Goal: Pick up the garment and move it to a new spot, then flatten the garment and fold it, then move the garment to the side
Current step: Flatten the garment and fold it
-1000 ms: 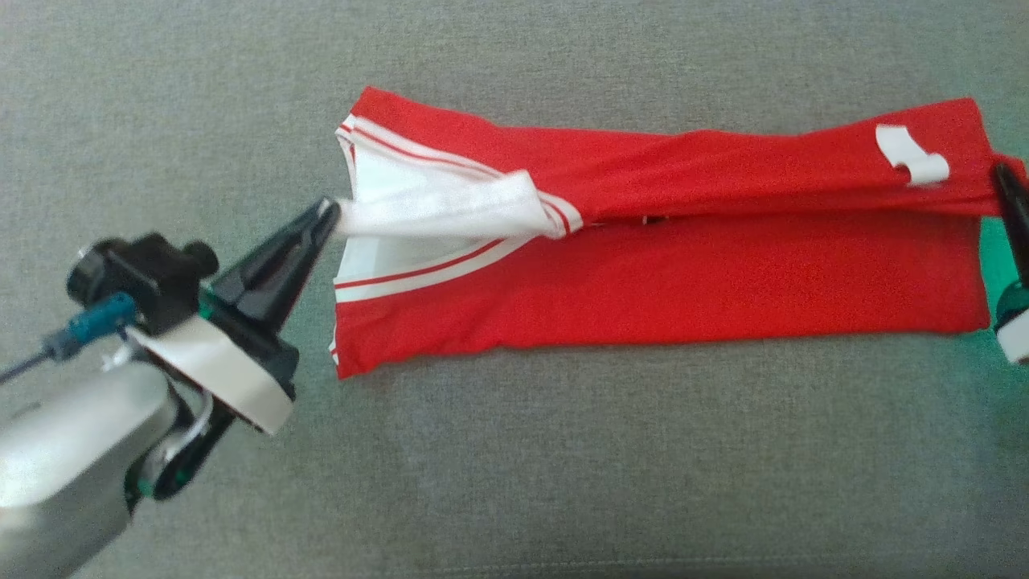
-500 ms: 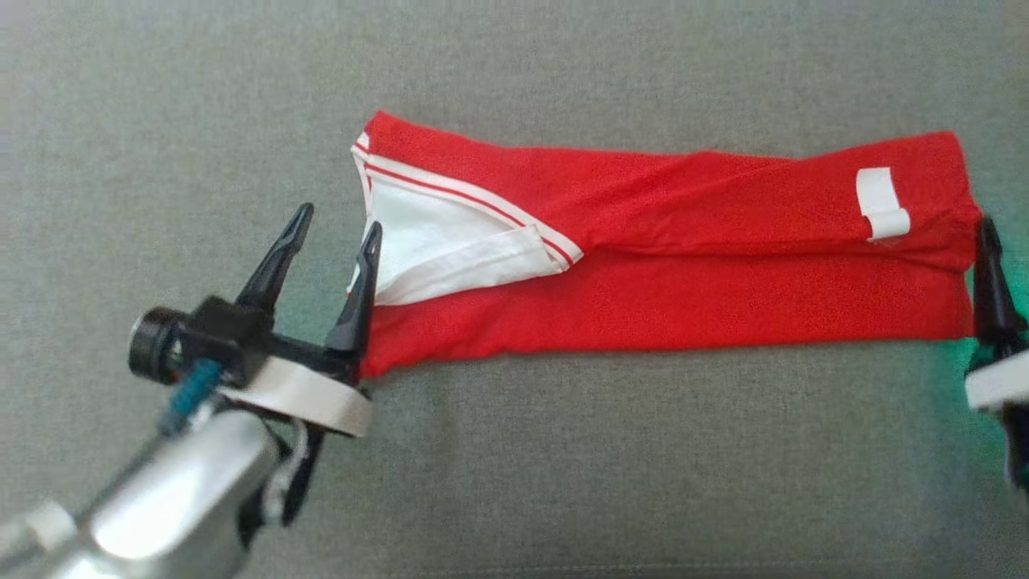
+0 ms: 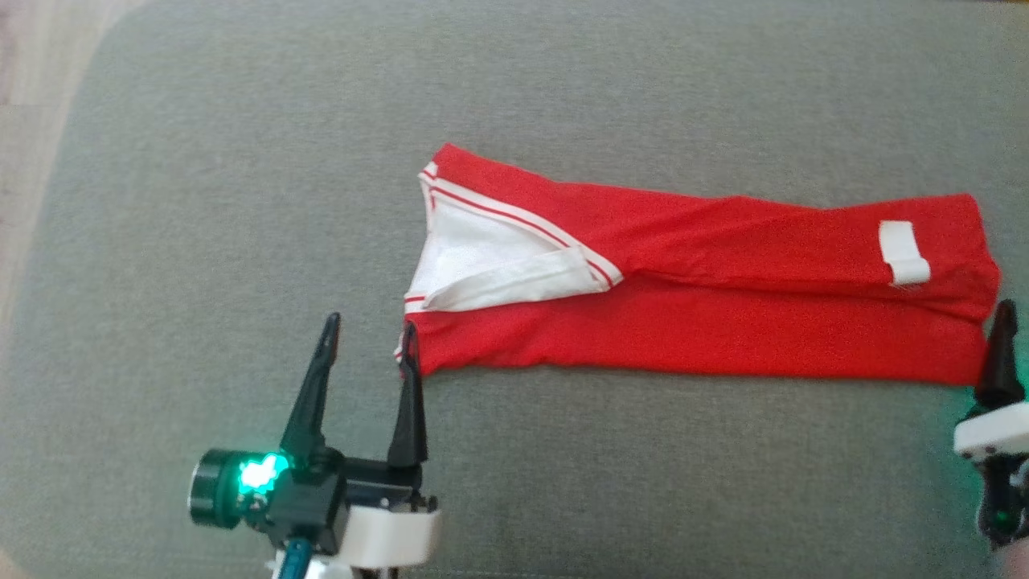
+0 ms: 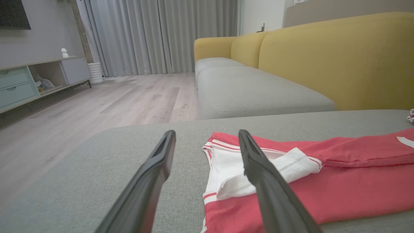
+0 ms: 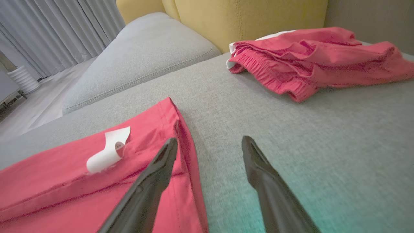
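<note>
Grey cushion (image 3: pixel 241 161) carries the red garment (image 3: pixel 683 330), lying as a long folded strip between my claws. My left claw (image 3: pixel 371 322) and right claw (image 5: pixel 209 139) stand wide, empty, one by each short end, placed, I judge, for the next fold, end to end.

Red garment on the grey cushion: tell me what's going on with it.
A two-armed robot is folding the red garment, which lies flat on the grey cushion as a long band, one long edge folded over. The left pincer stands open at its white-trimmed end, the right pincer open at the opposite end, by the white label. Neither holds the cloth. A second red garment lies crumpled further back, by the yellow backrest.
</note>
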You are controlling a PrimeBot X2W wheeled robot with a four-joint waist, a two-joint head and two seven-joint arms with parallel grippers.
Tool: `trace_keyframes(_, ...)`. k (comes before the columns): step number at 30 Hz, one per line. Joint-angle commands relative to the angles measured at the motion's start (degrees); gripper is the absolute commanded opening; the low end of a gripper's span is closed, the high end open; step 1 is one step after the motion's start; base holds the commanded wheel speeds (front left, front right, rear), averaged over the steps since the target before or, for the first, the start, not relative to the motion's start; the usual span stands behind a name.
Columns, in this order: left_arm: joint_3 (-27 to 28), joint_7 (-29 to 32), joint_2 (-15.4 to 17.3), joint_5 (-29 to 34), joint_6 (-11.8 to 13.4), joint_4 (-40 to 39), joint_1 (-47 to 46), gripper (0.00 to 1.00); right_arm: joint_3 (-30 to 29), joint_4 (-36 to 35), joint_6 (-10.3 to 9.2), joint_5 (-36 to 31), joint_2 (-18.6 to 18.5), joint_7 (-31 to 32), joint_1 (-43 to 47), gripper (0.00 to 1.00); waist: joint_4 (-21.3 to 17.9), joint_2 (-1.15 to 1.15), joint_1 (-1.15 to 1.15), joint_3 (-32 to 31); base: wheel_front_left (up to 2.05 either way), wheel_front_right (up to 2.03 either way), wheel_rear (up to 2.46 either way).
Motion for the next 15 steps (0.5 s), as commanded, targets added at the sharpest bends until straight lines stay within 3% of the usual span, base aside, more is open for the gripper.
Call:
trace_keyframes(1,3.1,-0.4,-0.8,1.7,-0.7,-2.4,0.0,1.0,-0.5,-0.1,-0.04,-1.5,-0.9,0.5,-2.9,1.0,1.4,0.0,0.01,-0.4,0.0,0.0,0.0)
trace_keyframes(10,7.9,-0.4,-5.7,6.1,-5.7,-0.6,2.5,1.0,-4.0,9.2,-0.04,-8.7,0.4,7.4,-7.6,0.97,3.1,0.0,0.01,0.1,0.0,0.0,0.0)
trace_keyframes(11,8.4,-0.4,-6.1,6.4,-6.2,-0.4,2.6,1.0,-4.4,9.9,-0.04,-9.2,0.7,8.0,-7.8,0.48,3.1,0.0,0.01,0.1,0.0,0.0,0.0)
trace_keyframes(13,9.5,-0.4,-6.7,7.1,-7.0,-0.1,2.8,1.0,-4.8,10.3,-0.04,-10.1,1.4,8.6,-8.2,0.0,3.1,0.0,0.01,-0.1,0.0,0.0,0.0)
trace_keyframes(15,10.6,-0.4,-7.2,7.7,-7.8,0.1,3.1,1.0,-4.9,10.2,-0.04,-10.0,2.1,8.8,-8.4,0.0,2.9,0.0,0.01,-0.4,0.0,0.0,0.0)
